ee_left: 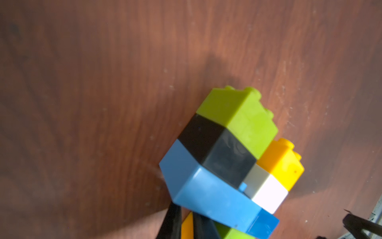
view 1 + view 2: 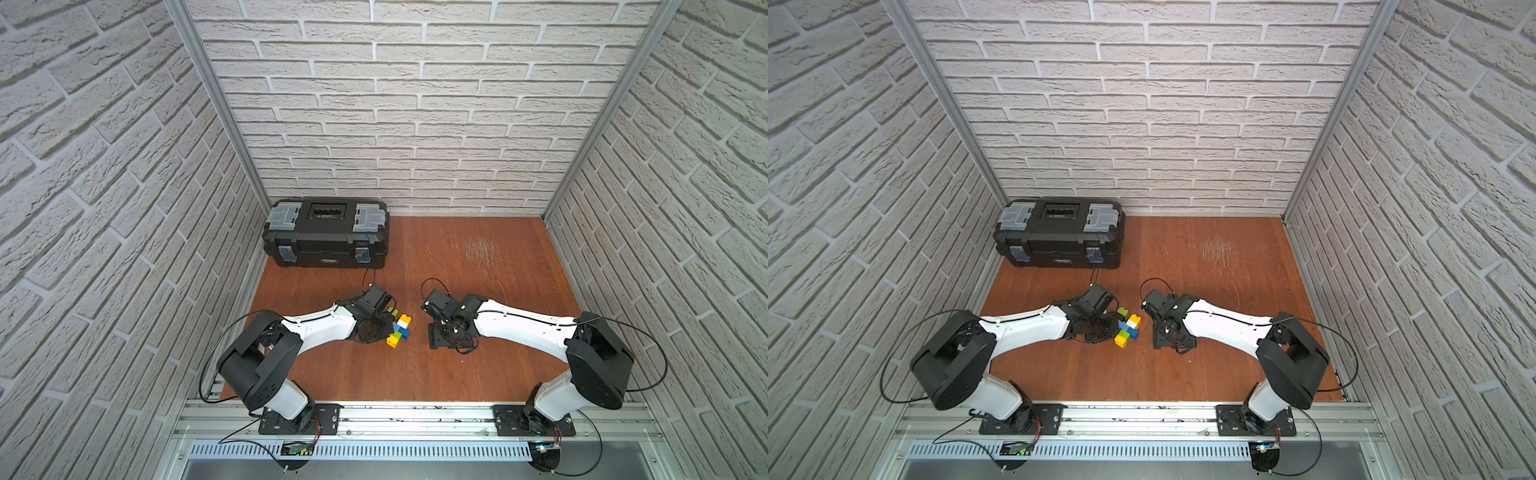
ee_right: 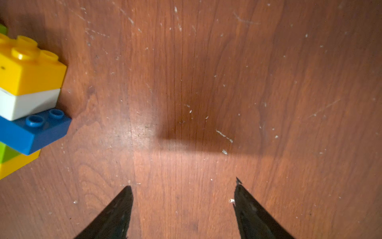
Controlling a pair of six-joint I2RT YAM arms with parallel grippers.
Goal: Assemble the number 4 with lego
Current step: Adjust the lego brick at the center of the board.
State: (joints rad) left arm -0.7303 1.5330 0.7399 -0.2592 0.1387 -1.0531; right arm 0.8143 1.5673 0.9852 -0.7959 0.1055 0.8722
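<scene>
The table (image 2: 457,365) is the biggest thing under me, brown wood with pale scratches. The black toolbox (image 2: 326,232) sits in its far left corner, well apart from my work. Near the middle lies the number 4 (image 2: 400,330) — in both top views it rests on the wood between my two pincers.

My right pincer (image 3: 183,183) hangs near the figure without touching it. Its fingers (image 3: 115,215) are spread apart over bare wood, with nothing between them.

My left pincer (image 1: 186,220) is closed on nothing, its tips against the side of the figure, and a yellow brick (image 1: 187,227) shows past the gap between its black tips.

Beyond that pincer come the long light-blue brick (image 1: 206,192), a black brick (image 1: 217,151) and a lime green brick (image 1: 241,120) at the far tip. Beside them sit a white brick (image 1: 266,192) and a second yellow one (image 1: 283,163), studs outward.
</scene>
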